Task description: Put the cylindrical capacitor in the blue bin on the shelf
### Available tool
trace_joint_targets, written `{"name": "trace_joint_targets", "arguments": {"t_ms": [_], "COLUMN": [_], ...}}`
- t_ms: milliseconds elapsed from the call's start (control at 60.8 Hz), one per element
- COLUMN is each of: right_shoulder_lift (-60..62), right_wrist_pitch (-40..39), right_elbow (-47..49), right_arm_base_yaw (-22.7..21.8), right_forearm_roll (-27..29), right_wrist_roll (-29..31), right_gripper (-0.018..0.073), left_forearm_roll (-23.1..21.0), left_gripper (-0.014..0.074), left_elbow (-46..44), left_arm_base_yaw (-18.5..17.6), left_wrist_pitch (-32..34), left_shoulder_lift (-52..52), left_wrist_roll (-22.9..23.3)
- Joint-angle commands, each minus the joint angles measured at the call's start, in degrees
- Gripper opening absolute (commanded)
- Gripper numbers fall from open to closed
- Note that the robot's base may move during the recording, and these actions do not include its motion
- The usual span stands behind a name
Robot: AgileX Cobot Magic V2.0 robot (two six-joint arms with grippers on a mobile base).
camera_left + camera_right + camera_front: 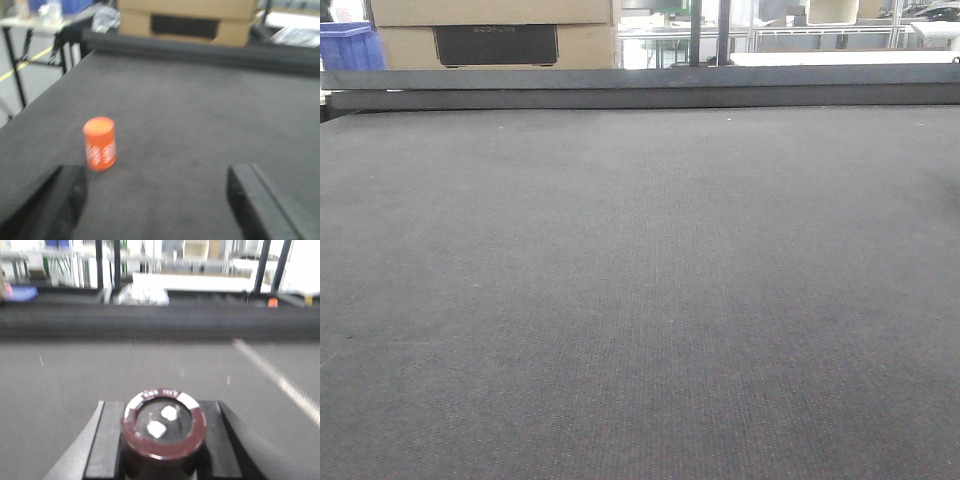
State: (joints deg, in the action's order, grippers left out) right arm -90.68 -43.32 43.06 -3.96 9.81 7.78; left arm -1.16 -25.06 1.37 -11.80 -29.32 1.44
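Capacitor (164, 424): dark maroon can, terminal end towards the wrist camera, two pale terminals showing; sits centred in the right pincer (162, 440)
Right pincer: closed on the capacitor, one finger (107, 440) against each flank; my read is that gripping the round sides lets the can ride axis-up for a straight drop into a bin
Relative position: capacitor inside the jaws, touching both, no gap visible; its base is cut off below the frame; beyond it blurred grey ground with a pale stripe
Left pincer (155, 195): open, nothing between the fingers; hovers low over the surface (640, 300)
Orange cylinder (100, 144): upright on the surface, just ahead of the left-hand finger, apart from both; not the maroon part, so probably not this job's item
Blue crate (345, 45): far left edge of the front view, behind the surface, beside a cardboard box (495, 30); cannot tell whether it is the target bin
Shelf: metal racks visible in the background of the right wrist view
Stage: judged as carry; capacitor grasped, not yet in any bin
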Motion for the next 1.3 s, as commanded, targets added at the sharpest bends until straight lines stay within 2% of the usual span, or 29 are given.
{"name": "trace_joint_targets", "arguments": {"t_ms": [0, 82, 247, 395, 493, 592, 773, 1003, 1283], "right_shoulder_lift": [7.1, 12.4, 19.1, 22.4, 23.4, 24.1, 24.4, 24.4, 24.4], "right_wrist_pitch": [5.7, 10.2, 16.1, 18.5, 20.1, 20.6, 21.3, 22.8, 22.8], "right_elbow": [-0.4, -0.4, -0.4, -0.4, -0.4, -0.4, -0.4, -0.4, -0.4], "right_arm_base_yaw": [0.2, 0.7, 1.4, 1.8, 1.8, 1.8, 1.8, 1.8, 1.8], "right_forearm_roll": [-1.1, -1.6, -1.7, -1.8, -1.8, -1.8, -1.8, -1.8, -4.3], "right_wrist_roll": [0.3, 0.3, 0.3, 0.3, 0.3, 0.3, 0.3, 0.3, 0.3], "right_gripper": [-0.0153, -0.0153, -0.0153, -0.0153, -0.0153, -0.0153, -0.0153, -0.0153, -0.0153], "left_forearm_roll": [0.2, 0.2, 0.2, 0.2, 0.2, -0.3, -5.0, -5.3, -5.4], "left_gripper": [0.0599, 0.0608, 0.0603, 0.0603, 0.0603, 0.0603, 0.0603, 0.0603, 0.0603], "left_elbow": [2.6, 4.7, 5.4, 5.2, 3.1, -1.6, -11.1, -19.7, -24.5], "left_arm_base_yaw": [2.3, 3.8, 4.2, 4.2, 4.2, 4.2, 4.2, 4.8, 6.7], "left_wrist_pitch": [7.4, 15.1, 25.3, 42.2, 49.7, 50.6, 50.3, 49.7, 49.8], "left_shoulder_lift": [-4.1, -9.3, -22.6, -36.8, -45.8, -53.5, -64.2, -73.7, -80.7], "left_wrist_roll": [0.3, 0.3, 0.3, 0.3, 0.3, 0.3, 0.3, 0.3, 0.3]}}
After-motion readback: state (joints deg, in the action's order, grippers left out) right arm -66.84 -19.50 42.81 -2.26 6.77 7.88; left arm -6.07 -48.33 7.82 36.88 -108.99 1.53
